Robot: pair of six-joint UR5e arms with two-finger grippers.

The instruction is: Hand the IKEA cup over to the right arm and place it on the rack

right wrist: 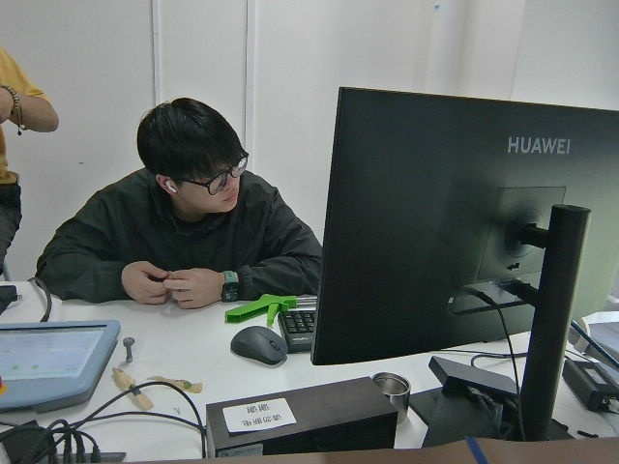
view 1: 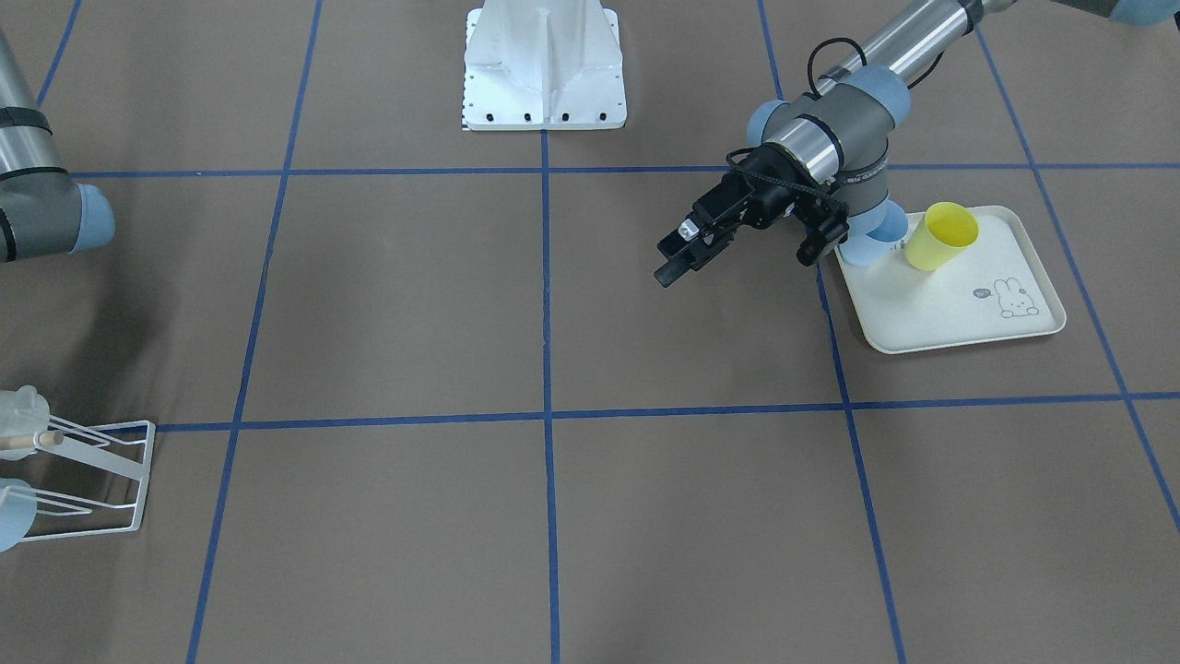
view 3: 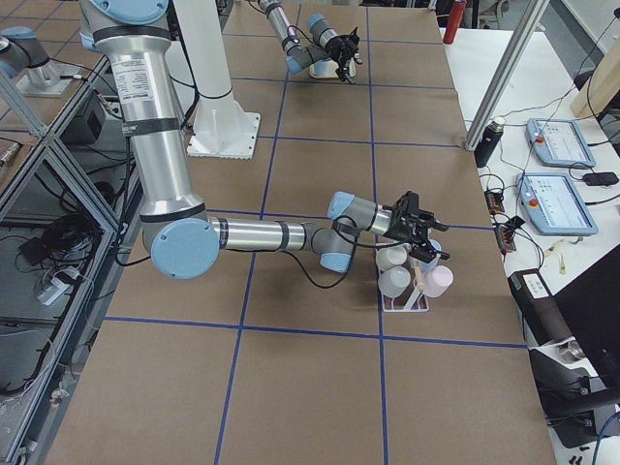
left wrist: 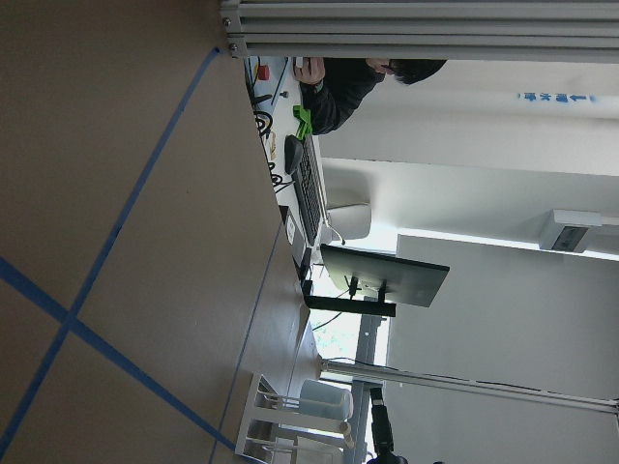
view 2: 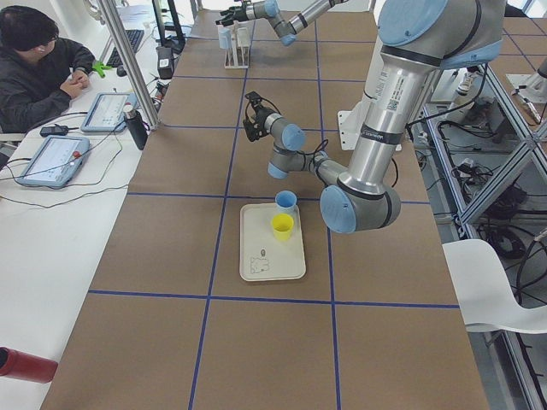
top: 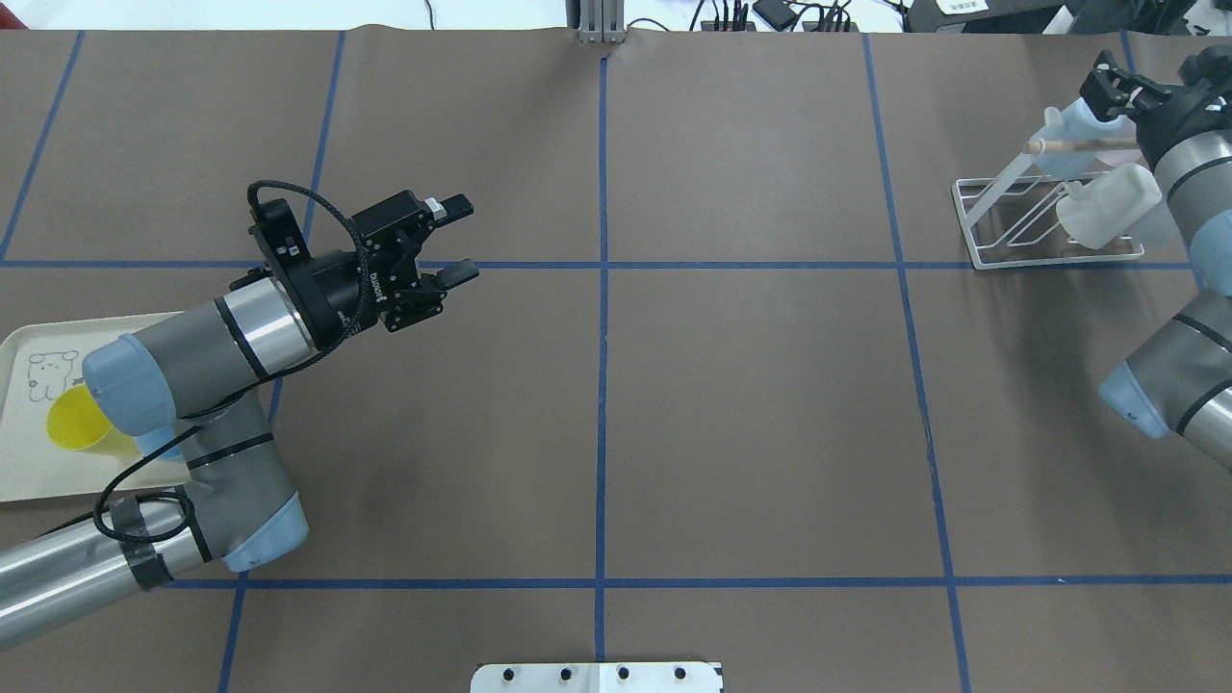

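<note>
A yellow cup (view 1: 940,236) and a blue cup (view 2: 285,202) stand on the cream rabbit-print tray (view 1: 959,323). My left gripper (top: 458,241) is open and empty, held above the table away from the tray; it also shows in the front view (view 1: 676,260). The white wire rack (top: 1049,252) with a wooden rod stands at the far right and holds a pale blue cup (top: 1066,140) and a white cup (top: 1107,204). My right gripper (top: 1155,77) hovers just behind the rack's rod next to the pale blue cup, jaws apart, holding nothing that I can see.
The white robot base plate (view 1: 544,69) sits at the table's near middle edge. Blue tape lines grid the brown table. An operator sits at a side desk with tablets (view 2: 51,158). The right wrist view shows the operator at that desk and a monitor.
</note>
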